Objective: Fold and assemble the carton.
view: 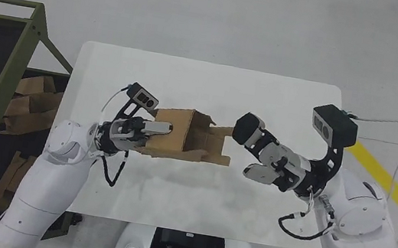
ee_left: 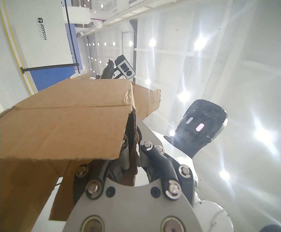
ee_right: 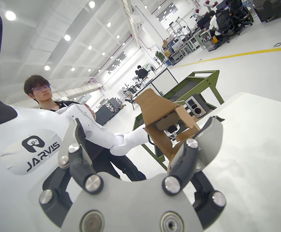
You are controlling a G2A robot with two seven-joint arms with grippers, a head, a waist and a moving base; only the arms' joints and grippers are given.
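Top view: a brown carton [view: 182, 131], partly opened into a box shape, sits at the centre of the frame over a white table [view: 280, 97]. The left gripper [view: 153, 127], just left of centre, is pinching the carton's left wall; in the left wrist view its fingers [ee_left: 151, 151] press together on a torn cardboard edge. The right gripper [view: 250, 151], right of centre, is spread wide and empty, close to the carton's loose flaps [view: 218, 144] but apart from them.

The step in hand looks like folding those flaps inward. It probably goes best if the left grip holds firm, the right finger pushes along the crease line, and the shorter flaps go in first.
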